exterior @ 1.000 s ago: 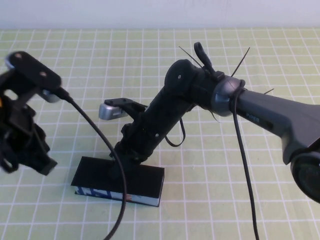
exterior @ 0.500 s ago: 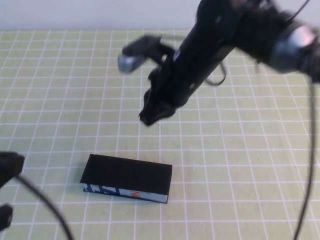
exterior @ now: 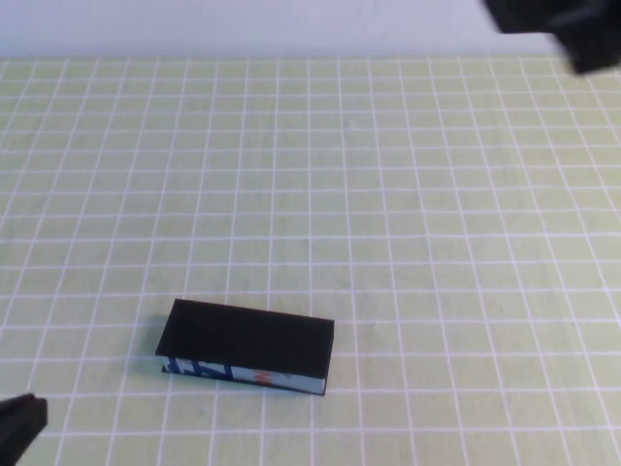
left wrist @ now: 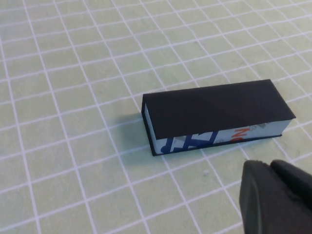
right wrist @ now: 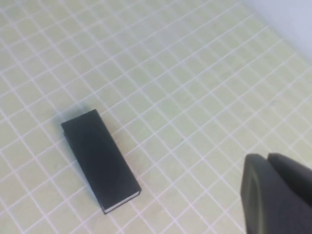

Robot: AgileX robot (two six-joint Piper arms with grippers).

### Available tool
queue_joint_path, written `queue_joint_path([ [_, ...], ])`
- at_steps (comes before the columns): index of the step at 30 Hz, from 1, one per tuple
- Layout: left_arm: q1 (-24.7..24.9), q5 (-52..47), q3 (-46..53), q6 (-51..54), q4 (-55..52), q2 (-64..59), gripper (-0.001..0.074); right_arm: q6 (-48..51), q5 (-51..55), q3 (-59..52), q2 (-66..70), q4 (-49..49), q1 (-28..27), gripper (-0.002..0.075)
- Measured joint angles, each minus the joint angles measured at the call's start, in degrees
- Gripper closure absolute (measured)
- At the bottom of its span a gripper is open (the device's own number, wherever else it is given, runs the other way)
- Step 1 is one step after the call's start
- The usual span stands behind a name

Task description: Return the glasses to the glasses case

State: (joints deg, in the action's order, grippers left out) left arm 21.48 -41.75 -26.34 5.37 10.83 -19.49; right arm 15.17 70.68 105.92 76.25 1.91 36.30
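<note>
At about 7 o'clock from the middle of the grid mat (exterior: 388,194), in the high view, we find the case (exterior: 247,345) lying flat with its lid closed, its patterned front edge facing the robot. The glasses appear in no view; we judge that they are shut inside, so the task looks essentially complete.

We judge the case to be a light, rigid box with smooth, somewhat slippery faces. It is best taken across its short width, on the two long sides, near the middle. The hinged lid could spring up if gripped only at the front lip. The glasses themselves would be fragile, with thin arms and scratchable lenses.

The left gripper (left wrist: 275,200) is raised at 8 o'clock in the high view, well clear of the case. The right gripper (right wrist: 278,195) is raised at 1 o'clock, well apart from it. Both grippers are shut, and neither holds anything visible.

The left wrist view alone shows the blue and orange-red print and the white edge clearly. The right wrist view shows the plain black lid from high above and the case's narrow end. Only the high view places both arms against the case.
</note>
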Motion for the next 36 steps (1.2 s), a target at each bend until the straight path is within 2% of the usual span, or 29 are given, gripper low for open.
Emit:
queue_joint_path([
  [4, 0.0, 3.1, 3.2, -2.5, 0.1, 0.2, 0.0738, -3.1, -6.7, -13.8, -13.1, -1.9, 0.0, 0.0742],
  [7, 0.0, 4.3, 4.2, -3.5, 0.1, 0.4, 0.0738, -5.8, -17.9, -28.8, -23.6, -3.9, 0.0, 0.0742],
  [13, 0.0, 5.6, 4.2, -3.6, 0.2, 0.4, 0.0738, -17.9, -40.4, -61.3, -44.8, -12.8, 0.0, 0.0742],
  [17, 0.0, 5.8, 4.2, -3.6, 0.4, 0.4, 0.0738, -23.8, -45.1, -76.7, -52.2, -16.4, 0.0, 0.0742],
  [22, 0.0, 5.8, 4.2, -3.6, 0.4, 0.4, 0.0738, -25.1, -46.1, -83.5, -57.5, -16.9, 0.0, 0.0742],
  [36, 0.0, 5.8, 4.2, -3.6, 0.4, 0.4, 0.0738, -25.1, -46.3, -84.1, -59.9, -15.3, -0.1, 0.0742],
])
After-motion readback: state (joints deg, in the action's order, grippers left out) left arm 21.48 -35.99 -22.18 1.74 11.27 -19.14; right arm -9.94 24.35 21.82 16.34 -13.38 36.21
